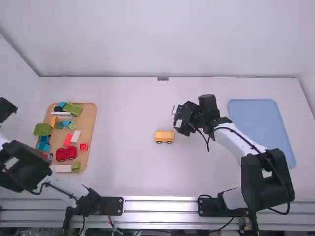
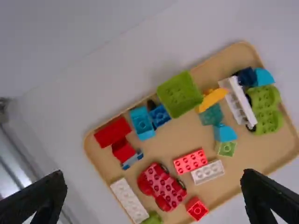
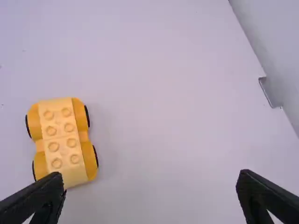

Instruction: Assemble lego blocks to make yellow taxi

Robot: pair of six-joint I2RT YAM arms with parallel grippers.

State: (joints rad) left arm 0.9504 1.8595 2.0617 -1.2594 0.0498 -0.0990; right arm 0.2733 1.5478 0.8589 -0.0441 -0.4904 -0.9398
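The yellow wheeled car base stands alone on the table near the middle; in the right wrist view the yellow car base shows its bare studs. My right gripper is above the table, just beyond and to the right of the car base; the right gripper is open with nothing between its fingers. Over the tray side, the left arm holds its gripper at the far left edge. In its wrist view the left gripper stands wide open above the blocks, among them a yellow slanted block and a white block.
A tan tray on the left holds several loose blocks, including a red wheeled car and a green wheeled piece. A blue mat lies at the right. A wall borders the table's far edge.
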